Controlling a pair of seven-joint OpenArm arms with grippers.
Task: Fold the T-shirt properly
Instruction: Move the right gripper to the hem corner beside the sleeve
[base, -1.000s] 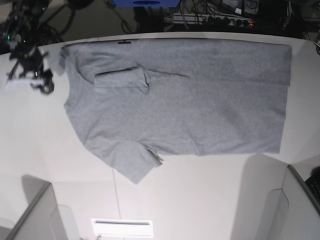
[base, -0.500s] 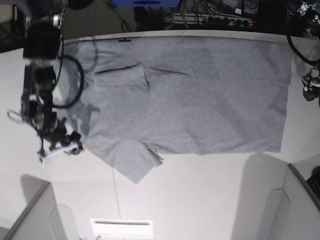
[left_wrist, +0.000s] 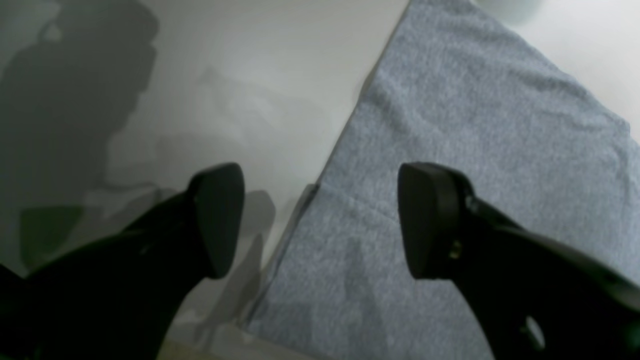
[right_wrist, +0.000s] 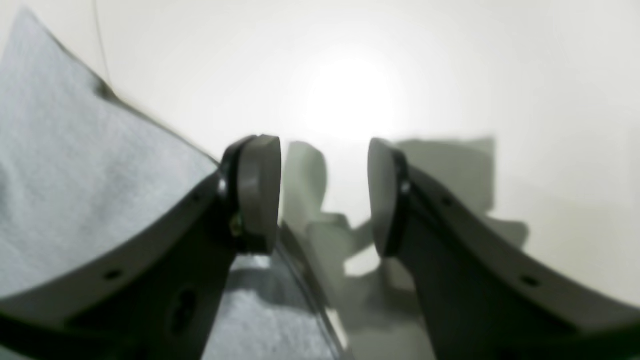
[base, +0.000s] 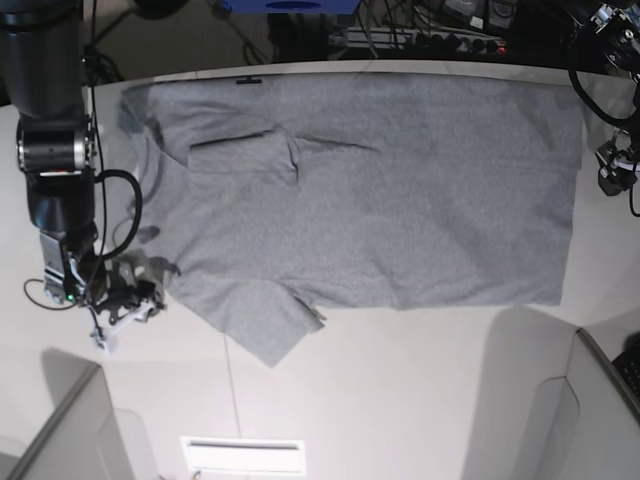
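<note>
The grey T-shirt (base: 400, 190) lies flat on the white table (base: 400, 400), plain side up. One sleeve (base: 245, 155) is folded in onto the chest and the other sleeve (base: 270, 335) sticks out toward the front. My right gripper (base: 145, 285) hovers low at the shirt's left edge, open and holding nothing. In the right wrist view this gripper (right_wrist: 320, 195) shows the T-shirt (right_wrist: 75, 175) beside its left finger (right_wrist: 257, 190). My left gripper (base: 612, 172) is at the hem. Seen from the left wrist, the left gripper (left_wrist: 320, 220) stands open astride the T-shirt (left_wrist: 475, 150) edge.
Grey partitions rise at the front left (base: 60, 420) and front right (base: 590, 400) corners. A white label strip (base: 245, 455) lies at the front edge. Cables and a power strip (base: 430, 40) run behind the table's far edge.
My right arm swung from the back left corner down to the shirt's left edge, and its jaws spread slightly. My left arm came into view at the right hem.
</note>
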